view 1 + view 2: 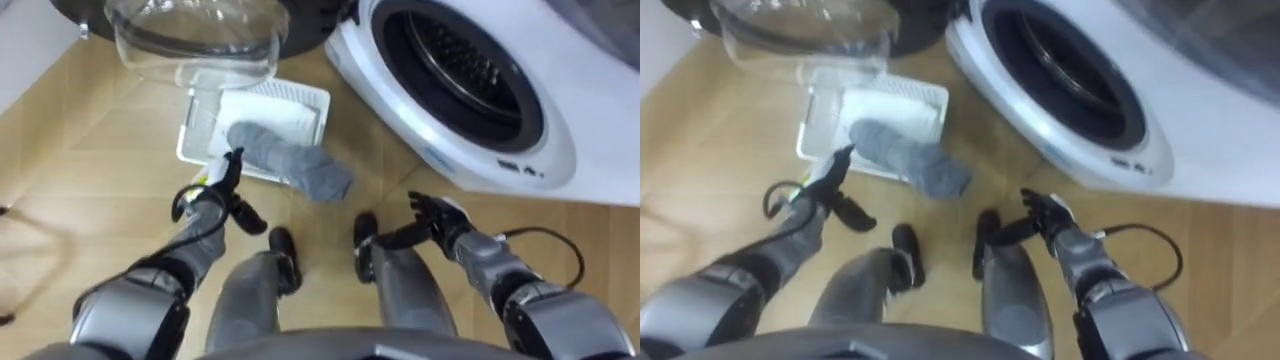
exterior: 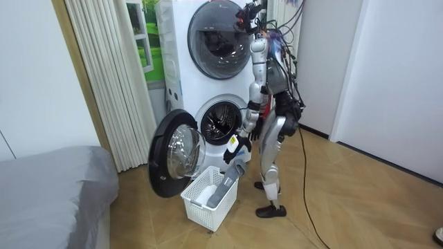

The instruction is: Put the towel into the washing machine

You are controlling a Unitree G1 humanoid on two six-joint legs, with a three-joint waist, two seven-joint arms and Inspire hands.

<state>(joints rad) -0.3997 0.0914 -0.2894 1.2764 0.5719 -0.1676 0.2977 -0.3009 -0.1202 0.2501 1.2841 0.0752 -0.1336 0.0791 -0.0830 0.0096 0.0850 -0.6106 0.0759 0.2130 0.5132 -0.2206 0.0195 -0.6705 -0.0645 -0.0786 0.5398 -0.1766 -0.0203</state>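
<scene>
**Left hand reaching for the towel on the basket**

The robot is standing on the floor (image 1: 80, 160) right in front of the washer (image 1: 520, 150). The washer's round opening is filling the upper right of the eye views. Its glass door (image 1: 195, 40) is hanging open at the upper left.

The grey towel (image 1: 290, 165) is lying in the upper centre, across the near rim of the white basket (image 1: 300, 100). One end is resting inside the basket and the other is spilling past the rim over the floor.

The left hand (image 1: 222, 180) is stretching up from the lower left. Its fingers are straight and held apart from the thumb, and the tips are pointing at the towel's left end. They are clamping nothing, and whether they are touching the cloth I cannot tell.

The right hand (image 1: 437, 215) is hovering at the lower right, below the washer's opening and well apart from the towel. Its fingers are loosely spread and it is holding nothing.

In the room view, the basket is sitting low in the centre, between the open door and the robot's feet. The towel is slanting up out of it, with the left hand just above its upper end.
</scene>
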